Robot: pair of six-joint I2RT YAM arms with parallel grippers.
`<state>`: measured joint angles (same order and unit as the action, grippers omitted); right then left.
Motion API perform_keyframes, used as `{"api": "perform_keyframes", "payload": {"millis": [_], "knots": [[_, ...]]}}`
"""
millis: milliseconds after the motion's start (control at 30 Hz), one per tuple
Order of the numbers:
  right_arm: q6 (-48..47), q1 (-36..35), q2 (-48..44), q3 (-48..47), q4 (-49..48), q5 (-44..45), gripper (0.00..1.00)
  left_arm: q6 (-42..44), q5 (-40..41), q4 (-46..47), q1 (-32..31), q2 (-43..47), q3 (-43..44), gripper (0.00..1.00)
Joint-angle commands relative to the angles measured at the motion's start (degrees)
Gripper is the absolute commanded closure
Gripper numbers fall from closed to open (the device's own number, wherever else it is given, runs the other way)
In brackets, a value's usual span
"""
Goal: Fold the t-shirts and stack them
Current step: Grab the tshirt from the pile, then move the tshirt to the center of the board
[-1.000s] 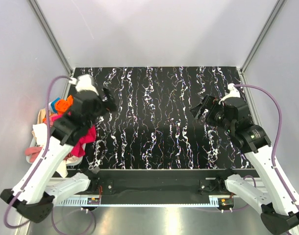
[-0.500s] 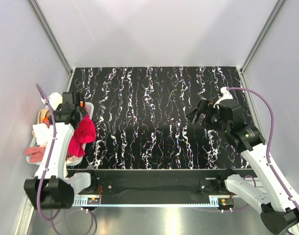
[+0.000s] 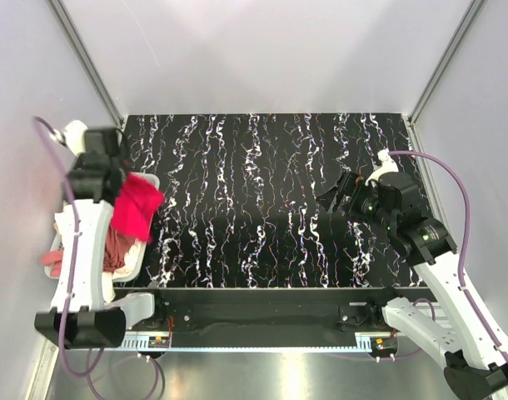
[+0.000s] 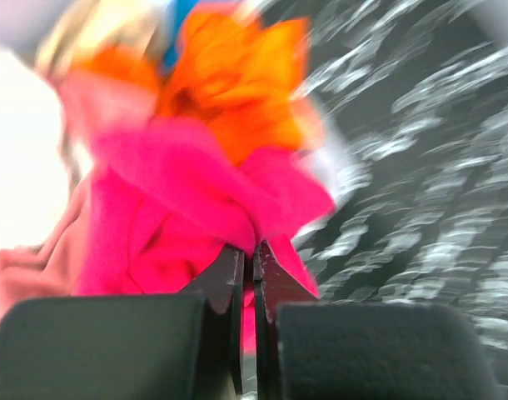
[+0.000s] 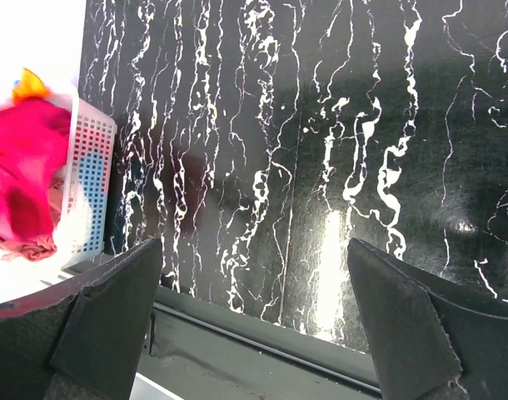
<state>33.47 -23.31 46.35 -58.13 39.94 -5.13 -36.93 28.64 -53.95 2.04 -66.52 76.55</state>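
My left gripper (image 4: 252, 250) is shut on a fold of the bright pinkish-red t-shirt (image 4: 179, 200). In the top view the t-shirt (image 3: 136, 208) hangs from the left gripper (image 3: 121, 183) over the white basket (image 3: 134, 265) at the table's left edge. An orange t-shirt (image 4: 229, 75) bunches behind the red one, with white cloth (image 4: 21, 175) and dusty pink cloth (image 4: 21, 279) to its left. My right gripper (image 5: 254, 250) stands wide open and holds nothing, above the right half of the table (image 3: 333, 197). From its view the red t-shirt (image 5: 21, 167) shows over the basket (image 5: 87, 183).
The black marbled table top (image 3: 262, 192) stretches between the arms. More garments, pink (image 3: 58, 260) and white (image 3: 68, 223), spill over the basket's left side. Grey walls and metal frame posts (image 3: 87, 62) enclose the table. A dark rail (image 5: 262, 342) runs along the near edge.
My left arm swung left to the basket, its gripper shut on the pinkish-red t-shirt and raised it. The right arm shifted slightly and stayed open.
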Motion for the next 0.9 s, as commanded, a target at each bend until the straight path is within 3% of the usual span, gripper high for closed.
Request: {"api": "perform_keyframes", "payload": {"millis": [0, 100, 133, 167, 233, 333, 400, 567, 667, 867], "knots": [[0.3, -0.3, 0.1, -0.9, -2.7, -1.1, 0.0, 2.8, -5.3, 5.3, -0.1, 5.6, 16.7, 1.0], [0.2, -0.2, 0.3, -1.1, -2.6, -0.2, 0.0, 1.8, -17.9, 10.1, -0.1, 5.4, 23.6, 1.0], [0.2, -0.2, 0.1, -1.1, -2.7, 0.1, 0.0, 0.7, -25.3, 12.1, -0.1, 5.5, 26.5, 1.0], [0.6, -0.3, 0.1, -1.1, -2.6, 0.6, 0.0, -2.2, -29.7, 17.8, -0.1, 5.7, 27.3, 1.0], [1.1, -0.2, 0.4, -1.2, -2.6, 1.6, 0.0, -9.6, -42.4, 24.5, -0.1, 6.0, 26.9, 1.0], [1.9, -0.2, 0.8, -1.4, -2.5, 2.6, 0.0, -16.9, -53.0, 36.5, -1.7, 6.1, 20.7, 1.0], [2.5, -0.2, 0.9, -1.2, -2.2, 3.3, 0.0, -18.4, -53.3, 40.5, -7.6, 7.0, 12.0, 1.0], [3.4, -0.2, 0.3, 0.7, -1.8, 4.8, 0.0, -8.7, -52.6, 41.3, -23.6, 4.1, -2.8, 1.0], [4.0, -0.2, 0.2, 1.8, -1.3, 6.9, 0.0, -5.6, -54.7, 41.4, -25.5, 0.2, -2.6, 1.0], [6.3, -0.2, 0.6, 1.5, -0.8, 7.7, 0.0, -4.5, -54.1, 46.5, -25.7, -6.1, 8.8, 1.0]]}}
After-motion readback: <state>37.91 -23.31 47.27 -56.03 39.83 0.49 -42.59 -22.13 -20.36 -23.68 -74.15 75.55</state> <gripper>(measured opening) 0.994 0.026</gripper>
